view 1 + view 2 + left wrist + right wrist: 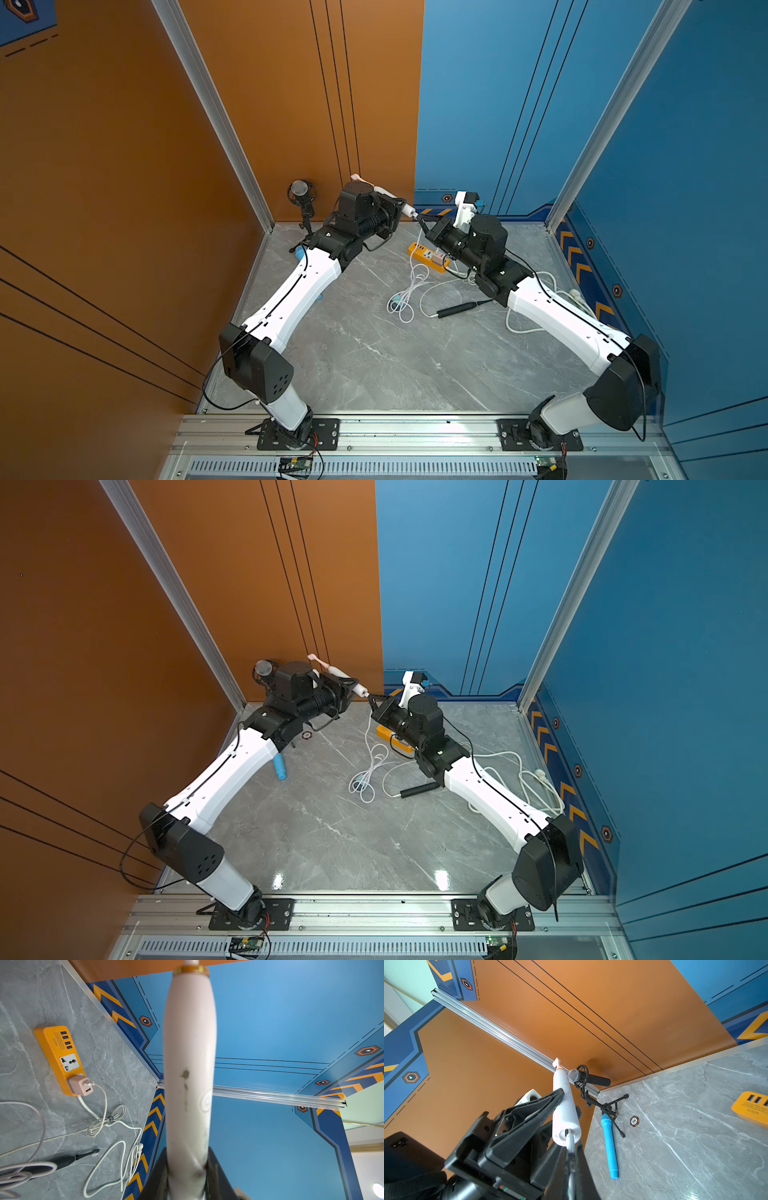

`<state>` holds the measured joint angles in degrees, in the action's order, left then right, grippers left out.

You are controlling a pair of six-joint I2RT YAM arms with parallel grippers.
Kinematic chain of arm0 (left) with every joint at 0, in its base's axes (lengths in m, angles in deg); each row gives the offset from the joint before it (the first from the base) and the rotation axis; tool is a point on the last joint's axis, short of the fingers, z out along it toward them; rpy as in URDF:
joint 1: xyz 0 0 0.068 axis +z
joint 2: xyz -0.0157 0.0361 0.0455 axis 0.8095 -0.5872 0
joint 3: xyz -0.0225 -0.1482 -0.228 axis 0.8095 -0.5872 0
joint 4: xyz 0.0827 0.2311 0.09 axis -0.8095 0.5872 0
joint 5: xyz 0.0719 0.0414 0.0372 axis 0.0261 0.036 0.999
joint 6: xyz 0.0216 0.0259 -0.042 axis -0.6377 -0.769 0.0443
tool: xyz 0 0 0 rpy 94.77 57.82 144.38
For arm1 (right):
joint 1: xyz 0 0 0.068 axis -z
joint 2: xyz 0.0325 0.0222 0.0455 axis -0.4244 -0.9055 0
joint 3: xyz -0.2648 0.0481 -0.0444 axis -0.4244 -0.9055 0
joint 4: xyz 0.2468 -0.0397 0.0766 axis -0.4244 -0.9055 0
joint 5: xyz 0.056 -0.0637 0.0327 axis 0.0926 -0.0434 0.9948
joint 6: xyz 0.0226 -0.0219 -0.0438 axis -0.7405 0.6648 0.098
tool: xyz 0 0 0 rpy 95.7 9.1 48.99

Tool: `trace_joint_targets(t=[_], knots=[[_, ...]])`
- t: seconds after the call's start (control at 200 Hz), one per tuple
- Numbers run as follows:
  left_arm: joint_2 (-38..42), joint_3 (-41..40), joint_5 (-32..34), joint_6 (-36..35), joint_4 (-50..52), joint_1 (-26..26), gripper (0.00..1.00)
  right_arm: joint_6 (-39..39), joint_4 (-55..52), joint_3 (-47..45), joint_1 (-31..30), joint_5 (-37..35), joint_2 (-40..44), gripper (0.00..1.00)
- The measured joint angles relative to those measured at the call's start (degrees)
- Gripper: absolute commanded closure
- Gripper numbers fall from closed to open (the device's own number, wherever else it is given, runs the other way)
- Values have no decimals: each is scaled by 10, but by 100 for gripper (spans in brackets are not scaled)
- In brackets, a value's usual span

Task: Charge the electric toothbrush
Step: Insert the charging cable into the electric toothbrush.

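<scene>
The white electric toothbrush (564, 1109) is held in the air above the far end of the orange power strip (424, 255), with its base end nearer the strip. It looks light and rigid, and its rounded plastic body seems smooth enough to twist under a push. The thick mid-handle is the place to hold, and the left tool (569, 1103) pinches it there. The right tool (572, 1154) is pressed together on the limp white cable's plug (570, 1140), which touches the base port.

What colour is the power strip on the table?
Orange; the power strip shows best in the left wrist view.
</scene>
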<state>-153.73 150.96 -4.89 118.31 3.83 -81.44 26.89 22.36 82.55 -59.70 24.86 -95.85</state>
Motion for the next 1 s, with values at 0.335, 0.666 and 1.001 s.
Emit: trace_joint_targets(t=[0.335, 0.666, 1.001], knots=[[0, -1, 8, 5, -4, 1, 100, -8, 0, 10, 1, 11, -8, 100], [0, -1, 9, 6, -5, 1, 100, -7, 0, 11, 1, 17, -8, 100], [0, -2, 9, 6, -16, -4, 100, 14, -6, 19, 1, -5, -9, 100]])
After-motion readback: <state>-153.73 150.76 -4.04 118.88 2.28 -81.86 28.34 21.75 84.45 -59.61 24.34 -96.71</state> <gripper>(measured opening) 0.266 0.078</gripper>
